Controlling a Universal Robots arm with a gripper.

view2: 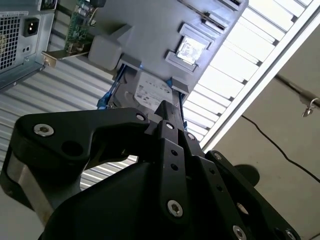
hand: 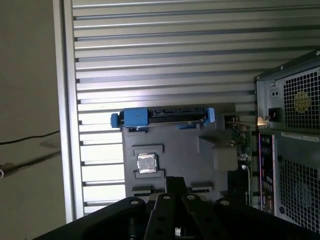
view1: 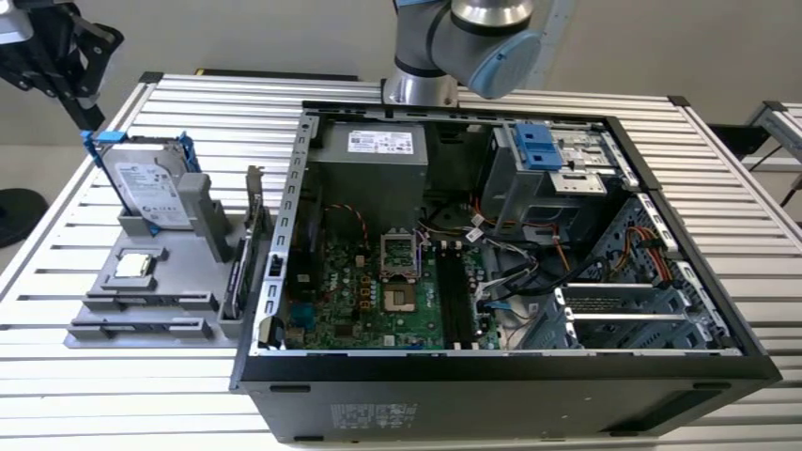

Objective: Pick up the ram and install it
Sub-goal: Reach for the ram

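The ram is hidden from me; I cannot pick it out on the grey parts holder (view1: 113, 282) or among the dark slots on the motherboard (view1: 376, 301). My black gripper (view2: 166, 107) hangs high above the table beside the holder. Its fingers (view2: 175, 150) are pressed together with nothing between them. The same gripper (hand: 175, 181) stands in front of the holder's (hand: 190, 150) lower slots in the first wrist view. In the exterior view the arm (view1: 464, 38) rises behind the open computer case (view1: 501, 366).
On the holder sit a silver hard drive with blue rails (view1: 148, 188), a small square chip (view1: 135, 266) and an upright green card with a metal bracket (hand: 241, 142). The case's rear panel (hand: 295, 150) is close by. A round black base (view1: 56, 52) is on the floor beyond the table's left edge in the exterior view.
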